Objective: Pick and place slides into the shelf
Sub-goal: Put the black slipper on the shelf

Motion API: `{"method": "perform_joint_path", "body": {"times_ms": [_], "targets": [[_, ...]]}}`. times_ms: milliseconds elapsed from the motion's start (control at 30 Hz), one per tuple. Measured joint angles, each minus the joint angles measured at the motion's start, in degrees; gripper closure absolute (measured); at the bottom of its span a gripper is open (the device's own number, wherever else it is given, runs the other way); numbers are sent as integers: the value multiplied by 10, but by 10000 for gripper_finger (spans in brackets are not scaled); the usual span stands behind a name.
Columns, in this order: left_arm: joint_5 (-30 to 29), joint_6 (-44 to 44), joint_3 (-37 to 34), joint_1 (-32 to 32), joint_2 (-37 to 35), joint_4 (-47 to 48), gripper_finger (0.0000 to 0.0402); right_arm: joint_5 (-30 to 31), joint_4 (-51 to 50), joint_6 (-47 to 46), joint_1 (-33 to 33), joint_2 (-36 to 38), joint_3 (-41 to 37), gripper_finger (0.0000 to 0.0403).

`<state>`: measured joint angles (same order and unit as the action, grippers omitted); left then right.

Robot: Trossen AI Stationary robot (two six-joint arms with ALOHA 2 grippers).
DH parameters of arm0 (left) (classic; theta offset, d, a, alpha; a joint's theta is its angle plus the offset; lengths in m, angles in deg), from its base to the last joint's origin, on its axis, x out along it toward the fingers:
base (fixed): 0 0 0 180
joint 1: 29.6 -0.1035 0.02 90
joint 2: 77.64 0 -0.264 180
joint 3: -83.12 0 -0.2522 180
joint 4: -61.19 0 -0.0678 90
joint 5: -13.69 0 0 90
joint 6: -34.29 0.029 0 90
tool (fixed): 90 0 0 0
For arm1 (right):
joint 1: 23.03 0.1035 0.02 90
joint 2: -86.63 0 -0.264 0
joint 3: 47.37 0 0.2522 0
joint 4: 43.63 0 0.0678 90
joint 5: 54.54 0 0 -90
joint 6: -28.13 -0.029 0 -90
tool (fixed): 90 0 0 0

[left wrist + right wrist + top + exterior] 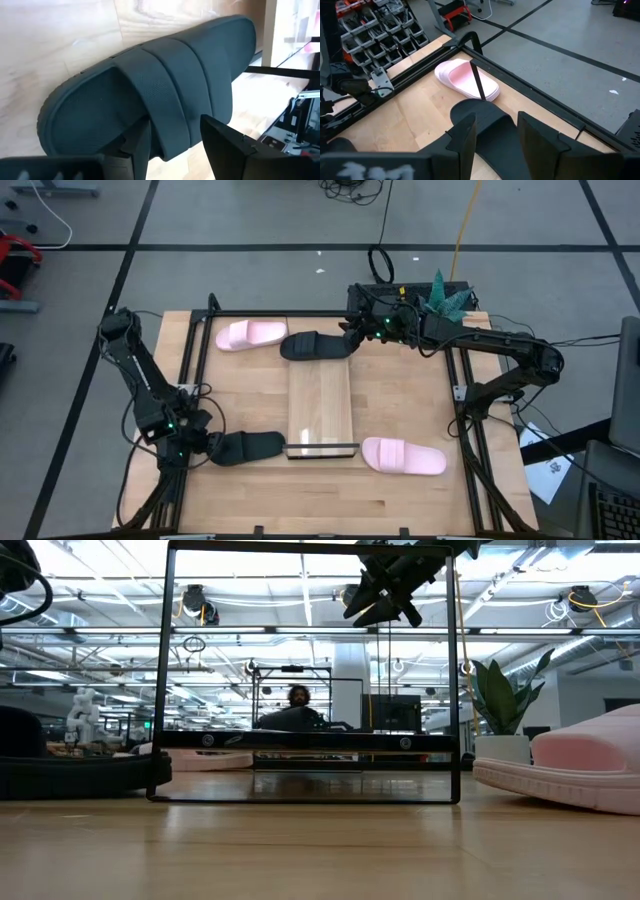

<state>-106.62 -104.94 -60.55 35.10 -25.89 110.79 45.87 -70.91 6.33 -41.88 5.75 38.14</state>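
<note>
One black and two pale pink slides lie sole-down on the wooden table around the shelf [320, 405], a light plank with a dark lip [322, 449] at its near end; the far black slide lies on the shelf's far end. My left gripper [207, 446] is open at the near-left black slide [250, 447], its fingers [225, 145] on either side of the strap [175, 100]. My right gripper [350, 338] is open above the far black slide [312, 346], which shows between its fingers in the right wrist view [487, 122]. One pink slide [250, 334] lies far left, the other [403, 456] near right. My left gripper stands with one finger on each side of the strap where it meets the slide's edge [172, 147], coming in low from the table's left. I cannot tell whether the fingers touch it. The slide lies flat on the table.
Black rails [190, 350] run along the table's left, far and right edges. A green plant [445, 298] stands at the far right corner. A dark metal frame [160, 670] stands across the low view, with a person [297, 698] beyond the table.
</note>
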Motion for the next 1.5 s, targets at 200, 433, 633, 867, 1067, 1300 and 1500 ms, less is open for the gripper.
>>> {"method": "perform_joint_path", "body": {"times_ms": [200, 433, 633, 867, 1067, 1300, 1500], "targets": [[-8, 4, 0, -3, 5, 0, 236, 1, 0, 2, 0, 0, 0, 268], [-37, 8, 0, -20, 51, -19, 239, 2, 0, 2, 0, 0, 0, 268], [-60, 9, 0, -31, 111, -50, 292, 3, 0, 2, 0, 0, 0, 268], [-110, 10, 0, -29, 138, -81, 392, 3, 0, 4, 0, 0, 0, 268], [-113, 8, 0, -29, 137, -89, 398, 3, 0, 4, 0, 0, 0, 268], [-113, 7, 0, -29, 137, -106, 400, 3, 0, 5, 0, 0, 0, 268], [-120, 9, 0, -29, 120, -110, 401, 3, -1, 12, 0, 0, 0, 268]]}}
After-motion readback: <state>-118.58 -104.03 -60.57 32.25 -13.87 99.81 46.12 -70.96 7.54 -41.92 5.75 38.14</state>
